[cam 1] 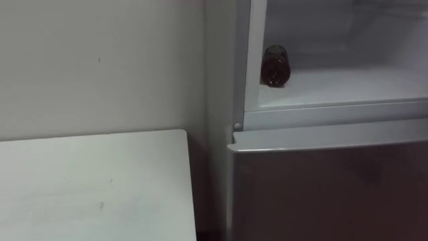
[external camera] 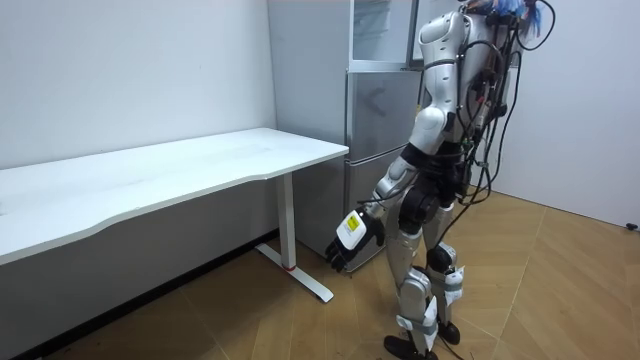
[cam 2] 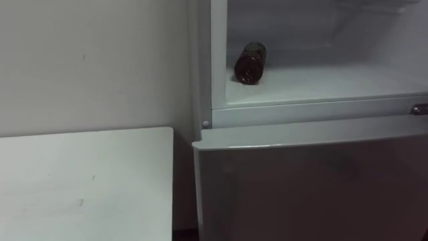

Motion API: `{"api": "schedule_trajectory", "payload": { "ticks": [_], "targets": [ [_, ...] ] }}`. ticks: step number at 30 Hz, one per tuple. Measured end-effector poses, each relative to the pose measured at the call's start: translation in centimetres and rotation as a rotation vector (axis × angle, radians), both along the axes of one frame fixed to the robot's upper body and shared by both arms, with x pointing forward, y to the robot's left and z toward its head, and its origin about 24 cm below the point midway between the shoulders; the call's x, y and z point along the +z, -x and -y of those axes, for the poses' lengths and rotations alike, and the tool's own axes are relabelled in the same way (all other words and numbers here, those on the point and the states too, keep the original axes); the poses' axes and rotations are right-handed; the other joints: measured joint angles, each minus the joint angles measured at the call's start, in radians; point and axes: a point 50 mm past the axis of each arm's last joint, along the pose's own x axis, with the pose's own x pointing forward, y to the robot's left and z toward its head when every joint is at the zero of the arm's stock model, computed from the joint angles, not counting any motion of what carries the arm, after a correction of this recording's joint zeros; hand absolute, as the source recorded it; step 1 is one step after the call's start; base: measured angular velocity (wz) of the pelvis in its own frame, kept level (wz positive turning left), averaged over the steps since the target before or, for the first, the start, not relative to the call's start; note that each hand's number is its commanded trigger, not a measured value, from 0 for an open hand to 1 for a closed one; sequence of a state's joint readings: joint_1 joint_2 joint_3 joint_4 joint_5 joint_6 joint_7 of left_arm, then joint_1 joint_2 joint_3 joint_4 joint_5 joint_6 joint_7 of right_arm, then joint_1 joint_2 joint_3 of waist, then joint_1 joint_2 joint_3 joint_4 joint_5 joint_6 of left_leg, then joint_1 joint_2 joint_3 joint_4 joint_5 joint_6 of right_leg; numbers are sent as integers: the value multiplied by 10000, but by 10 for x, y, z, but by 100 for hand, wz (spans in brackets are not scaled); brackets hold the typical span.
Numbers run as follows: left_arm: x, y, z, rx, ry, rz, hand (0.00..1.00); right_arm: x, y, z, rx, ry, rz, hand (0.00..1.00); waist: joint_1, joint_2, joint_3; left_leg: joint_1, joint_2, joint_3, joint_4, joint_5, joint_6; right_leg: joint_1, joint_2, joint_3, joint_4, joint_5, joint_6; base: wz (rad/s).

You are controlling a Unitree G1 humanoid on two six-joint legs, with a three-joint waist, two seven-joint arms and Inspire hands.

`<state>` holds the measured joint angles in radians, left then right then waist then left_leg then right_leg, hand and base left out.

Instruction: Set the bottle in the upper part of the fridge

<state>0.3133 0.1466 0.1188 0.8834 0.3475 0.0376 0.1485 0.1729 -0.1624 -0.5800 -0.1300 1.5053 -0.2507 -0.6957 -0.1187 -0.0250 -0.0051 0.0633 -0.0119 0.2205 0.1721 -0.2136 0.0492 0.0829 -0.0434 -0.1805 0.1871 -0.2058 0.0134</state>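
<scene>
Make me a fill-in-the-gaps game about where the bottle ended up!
1. The dark bottle lies on its ____.
2. It rests inside the fridge, in the ____ compartment.
3. In the eye views, the white table stands on the fridge's ____ side.
4. The lower door is ____.

Missing words: side; upper; left; shut.
</scene>
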Motion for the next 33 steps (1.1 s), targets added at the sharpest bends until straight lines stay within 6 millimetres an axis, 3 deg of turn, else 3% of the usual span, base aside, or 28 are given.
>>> {"api": "schedule_trajectory", "payload": {
  "ticks": [10,15,20,27,30,33],
  "targets": [
    [-1,9,-3,318,-13,-171,0,35,-1,-2,-454,1317,588,0,-77,86,-40,34,8,20,-16,1,-2,-19,-7,-84,32,7,-1,-1],
    [-1,11,0,236,53,15,0,58,0,-5,-940,3282,178,0,-173,173,-60,9,3,-30,-27,0,-2,-1,-11,-154,32,7,0,0],
    [-3,13,1,221,35,-150,0,68,4,-9,-1827,5743,-2398,0,-186,252,-58,1,1,-52,-45,7,-6,11,-14,-155,167,3,3,1],
    [-5,20,1,314,14,-412,0,72,6,-11,-2579,7087,-4235,0,-145,214,-44,-9,-10,-48,-53,51,-4,-116,-23,-159,185,-5,6,0],
    [-5,20,1,345,20,-432,0,74,7,-13,-2987,7499,-5026,0,-135,93,28,-16,-106,-24,-58,124,0,-159,-41,-157,170,-54,-11,0],
    [-5,21,1,358,31,-480,0,73,7,-15,-3159,7662,-5470,0,-116,19,47,-5,-105,-19,-62,125,-1,-161,-39,-153,165,-57,-13,0]
  ]
}}
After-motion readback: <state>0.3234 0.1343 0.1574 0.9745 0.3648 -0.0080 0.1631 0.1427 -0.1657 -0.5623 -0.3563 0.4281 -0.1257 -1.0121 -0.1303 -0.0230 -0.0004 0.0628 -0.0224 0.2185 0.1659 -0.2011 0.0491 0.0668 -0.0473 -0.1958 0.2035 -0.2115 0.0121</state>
